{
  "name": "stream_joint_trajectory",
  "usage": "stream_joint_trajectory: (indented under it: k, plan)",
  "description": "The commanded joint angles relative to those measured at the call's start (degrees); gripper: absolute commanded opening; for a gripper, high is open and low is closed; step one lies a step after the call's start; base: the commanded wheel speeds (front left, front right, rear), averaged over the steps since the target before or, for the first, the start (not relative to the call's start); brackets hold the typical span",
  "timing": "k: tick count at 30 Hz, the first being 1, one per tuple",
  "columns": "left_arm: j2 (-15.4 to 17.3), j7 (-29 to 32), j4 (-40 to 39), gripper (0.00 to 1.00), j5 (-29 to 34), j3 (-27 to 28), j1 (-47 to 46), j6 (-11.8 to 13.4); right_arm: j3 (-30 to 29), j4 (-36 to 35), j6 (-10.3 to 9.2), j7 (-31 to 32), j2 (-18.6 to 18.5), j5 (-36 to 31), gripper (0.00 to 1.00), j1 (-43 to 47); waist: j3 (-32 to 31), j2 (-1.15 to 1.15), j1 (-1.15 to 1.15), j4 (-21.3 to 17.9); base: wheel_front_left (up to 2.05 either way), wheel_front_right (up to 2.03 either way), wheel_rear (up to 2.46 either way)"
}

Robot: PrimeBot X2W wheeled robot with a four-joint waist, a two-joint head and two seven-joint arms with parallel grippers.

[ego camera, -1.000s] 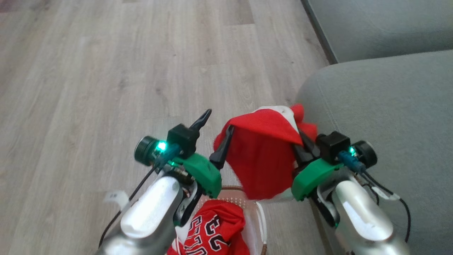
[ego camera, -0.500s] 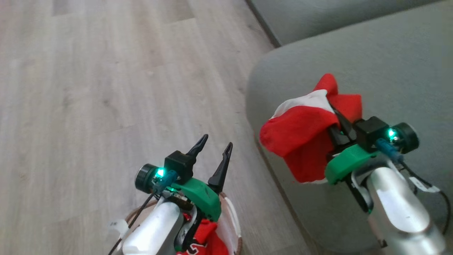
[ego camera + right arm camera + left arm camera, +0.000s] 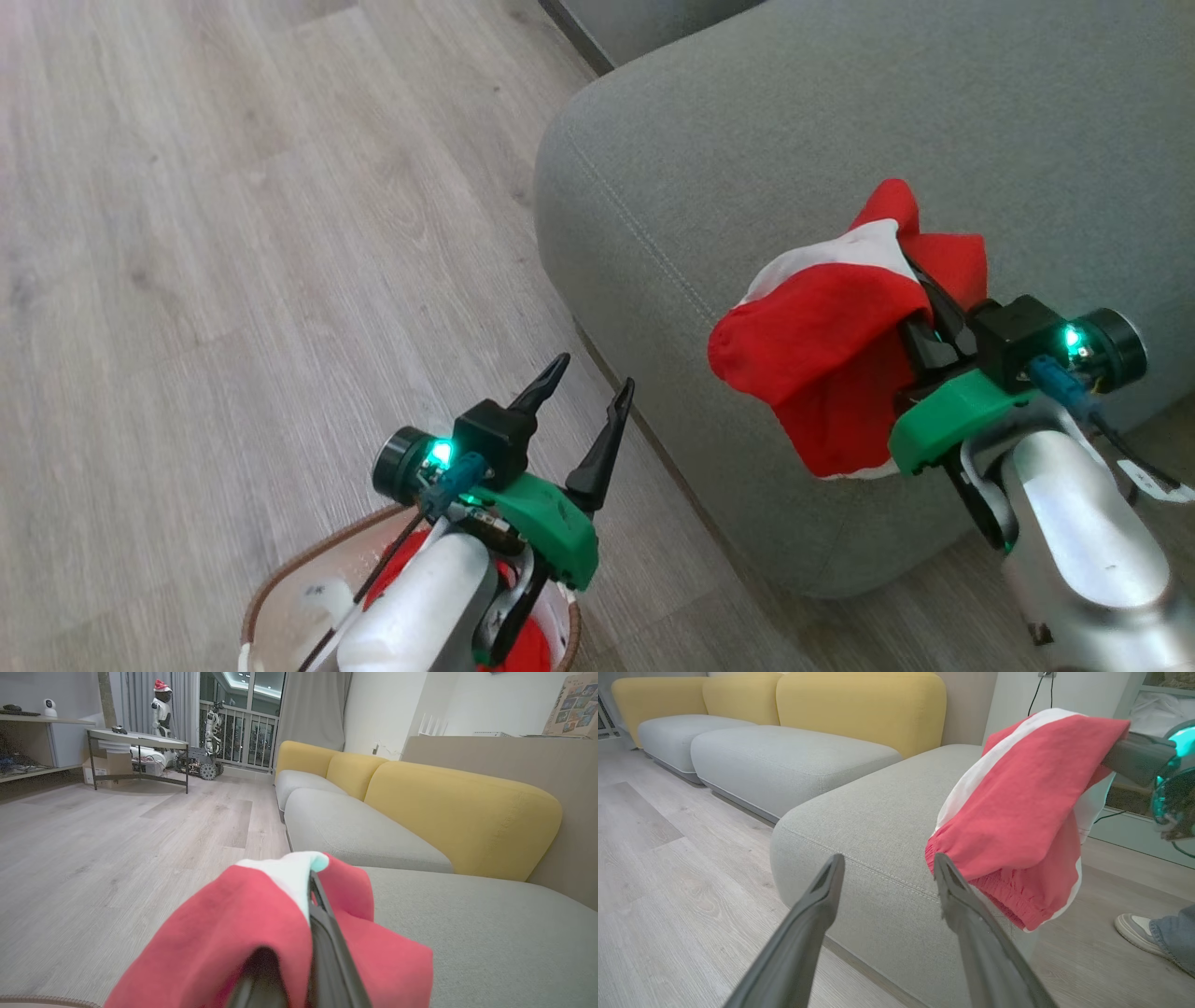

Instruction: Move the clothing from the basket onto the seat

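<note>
I've got the right gripper [image 3: 920, 315] clamped on the red garment [image 3: 822, 373] at the seat [image 3: 747, 140] edge; left gripper [image 3: 594, 371] spread, empty, above the basket [image 3: 280, 579]. Red inside, probably more clothing.

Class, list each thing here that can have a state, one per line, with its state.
left gripper: open, empty.
right gripper: shut on the red garment.
red garment: lifted, hanging from the right fingers at the seat corner.
basket: on the floor, red clothing inside.
seat: held garment not yet laid on it.
</note>
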Motion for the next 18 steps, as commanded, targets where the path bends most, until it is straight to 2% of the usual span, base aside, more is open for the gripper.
stream_joint_trajectory:
  k: [1,10,18]
  plan:
    - [0.21,-0.77,-1.24,1.00,0.66,1.98,-2.34,-0.30,0.82,-1.75,-0.01,-0.53,-0.77,0.54,0.00,-2.63,0.84,0.00,0.00,0.11,0.00,0.00,0.00]
    - [0.08,-0.77,-0.91,1.00,1.88,2.16,-2.83,-0.49,-0.47,1.84,-0.01,0.30,-2.98,1.98,0.00,-8.46,3.99,0.00,0.00,3.63,0.00,0.00,0.00]
    - [2.26,-0.27,-3.90,1.00,4.47,2.38,-7.25,0.08,-4.02,7.47,-0.01,0.51,-5.96,4.56,0.00,-22.41,14.08,0.00,0.00,8.98,0.00,0.00,0.00]
